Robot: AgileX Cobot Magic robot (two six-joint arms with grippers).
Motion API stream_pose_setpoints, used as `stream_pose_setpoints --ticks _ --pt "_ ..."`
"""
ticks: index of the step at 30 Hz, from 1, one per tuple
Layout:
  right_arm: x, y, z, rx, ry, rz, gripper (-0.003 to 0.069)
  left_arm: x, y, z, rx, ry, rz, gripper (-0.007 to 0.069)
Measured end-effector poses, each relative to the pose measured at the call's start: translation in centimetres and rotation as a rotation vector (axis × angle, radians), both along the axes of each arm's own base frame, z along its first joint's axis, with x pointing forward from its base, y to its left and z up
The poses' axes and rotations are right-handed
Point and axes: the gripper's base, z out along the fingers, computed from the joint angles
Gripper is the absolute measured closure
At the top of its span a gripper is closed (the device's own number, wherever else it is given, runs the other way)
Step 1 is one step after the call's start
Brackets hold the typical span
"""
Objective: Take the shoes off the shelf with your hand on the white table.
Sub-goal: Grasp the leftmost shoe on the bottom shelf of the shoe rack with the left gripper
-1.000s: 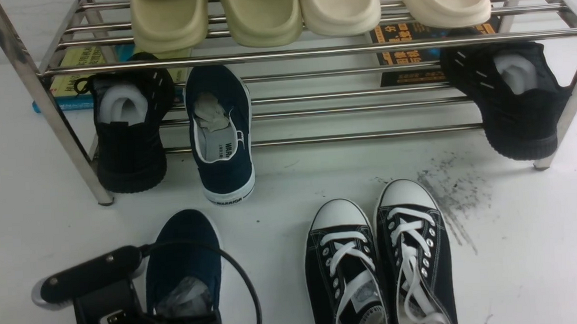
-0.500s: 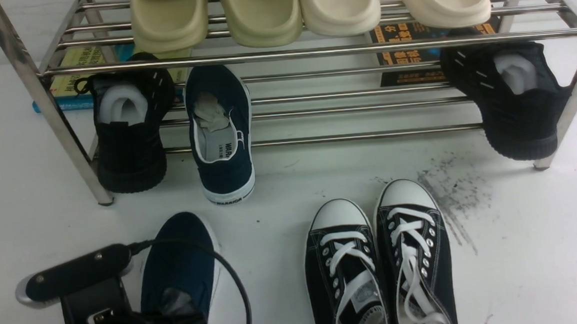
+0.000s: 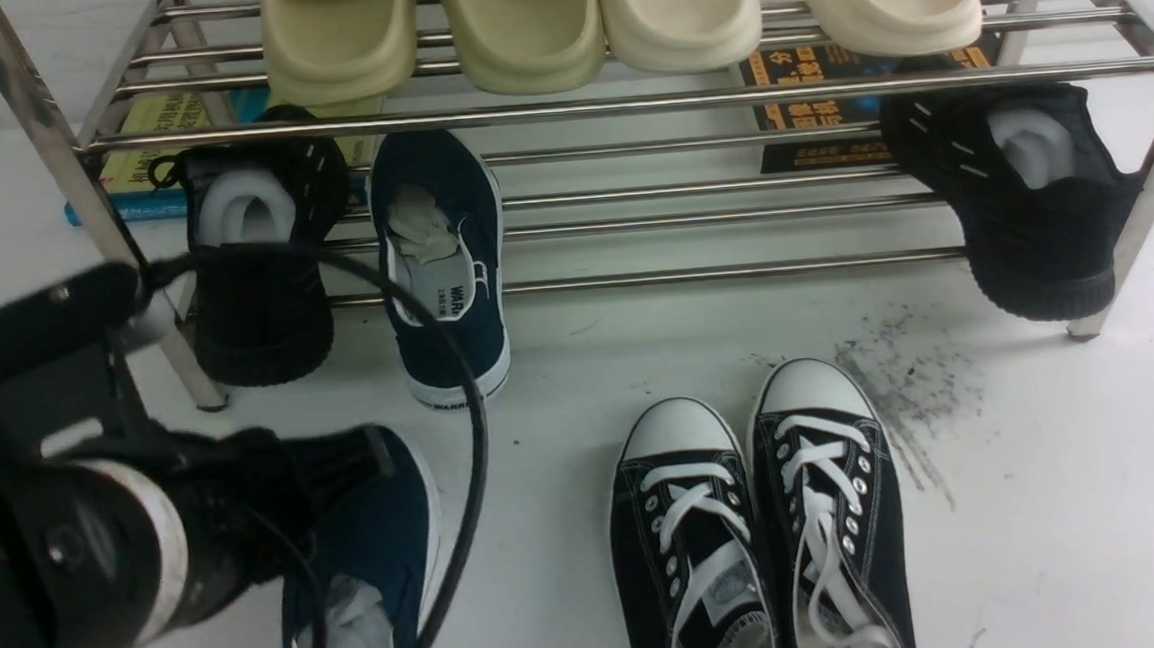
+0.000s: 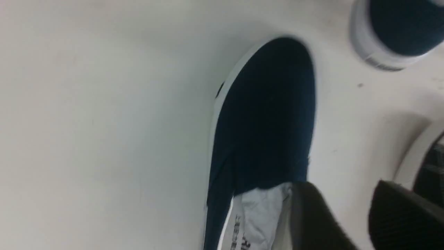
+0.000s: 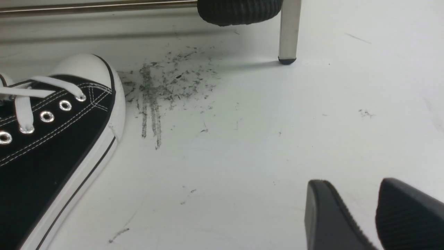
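One navy slip-on (image 3: 444,272) rests heel-out on the lower tier of the steel shelf (image 3: 624,106), its "WARRIOR" heel over the front bar. The other navy slip-on (image 3: 390,536) lies on the white table (image 3: 1048,496), toe towards the shelf, paper stuffing showing; it also shows in the left wrist view (image 4: 263,132). My left gripper (image 3: 345,463) hangs above this shoe's opening (image 4: 341,185), open and empty, with table showing between the fingers. My right gripper (image 5: 348,184) is open and empty, low over bare table, and out of the front view.
A pair of black lace-up sneakers (image 3: 760,523) stands on the table at centre. Black knit shoes (image 3: 258,273) (image 3: 1031,206) sit at both ends of the lower tier. Several cream slippers (image 3: 618,11) fill the top tier. Dark scuff marks (image 3: 901,384) lie near the shelf's right leg (image 5: 288,31).
My left arm has risen and swung up off the navy shoe, now filling the front view's left. The shoe slid slightly left and stays on the table, let go.
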Motion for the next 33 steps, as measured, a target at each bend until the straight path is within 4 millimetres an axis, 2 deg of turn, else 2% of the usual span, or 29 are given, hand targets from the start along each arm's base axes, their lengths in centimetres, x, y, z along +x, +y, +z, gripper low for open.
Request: stream_pose_setpoints --ticks 1,2,3,4,9,13,16,21,22,24,27,28,31,33 --pt "0.0 0.0 0.0 0.000 0.000 0.000 0.0420 0.2 0.2 0.9 0.031 -0.018 -0.011 0.0491" --pt "0.0 0.0 0.0 0.000 0.000 0.000 0.0420 0.3 0.2 1.1 0.032 -0.024 -0.010 0.0503" --pt "0.0 0.0 0.0 0.000 0.000 0.000 0.0420 0.8 0.7 2.0 0.064 -0.039 -0.011 0.0578" --pt "0.0 0.0 0.0 0.000 0.000 0.000 0.0420 1.1 1.0 2.4 0.066 -0.039 -0.001 0.0599" --pt "0.0 0.0 0.0 0.000 0.000 0.000 0.0420 2.8 2.8 3.0 0.056 0.032 -0.017 0.0623" --pt "0.0 0.0 0.0 0.000 0.000 0.000 0.0420 5.3 4.1 2.0 -0.036 0.102 -0.049 0.0623" --pt "0.0 0.0 0.0 0.000 0.000 0.000 0.0420 6.8 3.9 1.1 -0.104 0.135 -0.077 0.0619" --pt "0.0 0.0 0.0 0.000 0.000 0.000 0.0420 10.2 1.9 -0.5 -0.150 0.202 -0.125 0.0559" --pt "0.0 0.0 0.0 0.000 0.000 0.000 0.0420 10.2 1.9 -0.4 -0.152 0.196 -0.127 0.0559" --pt "0.0 0.0 0.0 0.000 0.000 0.000 0.0420 12.6 0.9 -1.0 -0.135 0.217 -0.132 0.0480" --pt "0.0 0.0 0.0 0.000 0.000 0.000 0.0420 15.0 0.1 -1.5 -0.107 0.220 -0.134 0.0382" --pt "0.0 0.0 0.0 0.000 0.000 0.000 0.0420 15.2 0.0 -1.4 -0.101 0.212 -0.135 0.0375" --pt "0.0 0.0 0.0 0.000 0.000 0.000 0.0420 17.6 -0.6 -2.0 -0.060 0.203 -0.141 0.0288" --pt "0.0 0.0 0.0 0.000 0.000 0.000 0.0420 18.5 -0.9 -2.3 -0.039 0.198 -0.144 0.0265"
